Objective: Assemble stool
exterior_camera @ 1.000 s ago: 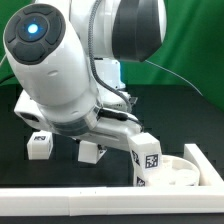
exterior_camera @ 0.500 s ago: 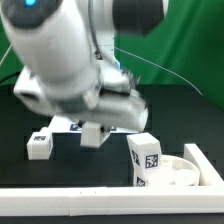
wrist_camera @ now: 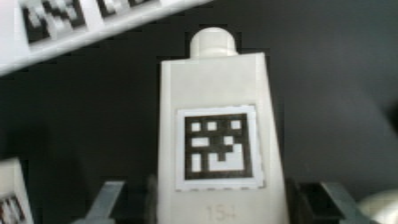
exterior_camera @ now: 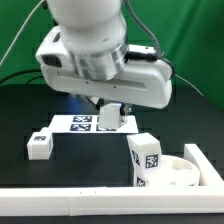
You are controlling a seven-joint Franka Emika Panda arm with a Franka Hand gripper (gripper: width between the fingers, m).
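My gripper [exterior_camera: 110,108] is shut on a white stool leg [exterior_camera: 113,119] and holds it in the air above the black table. The wrist view shows this leg [wrist_camera: 217,110] with its square tag and round peg between the two fingers [wrist_camera: 111,200], gripper [wrist_camera: 222,203]. A second leg [exterior_camera: 38,146] lies on the black table at the exterior view's left. A third leg [exterior_camera: 146,160] stands upright at the left rim of the round white seat [exterior_camera: 186,174], at the exterior view's lower right.
A long white border rail [exterior_camera: 100,205] runs along the front of the table. The marker board [wrist_camera: 63,25] shows at the upper left of the wrist view. A green backdrop stands behind the arm.
The arm has risen and swung toward the exterior view's right, lifting the held leg higher. The other legs and the seat have not moved.
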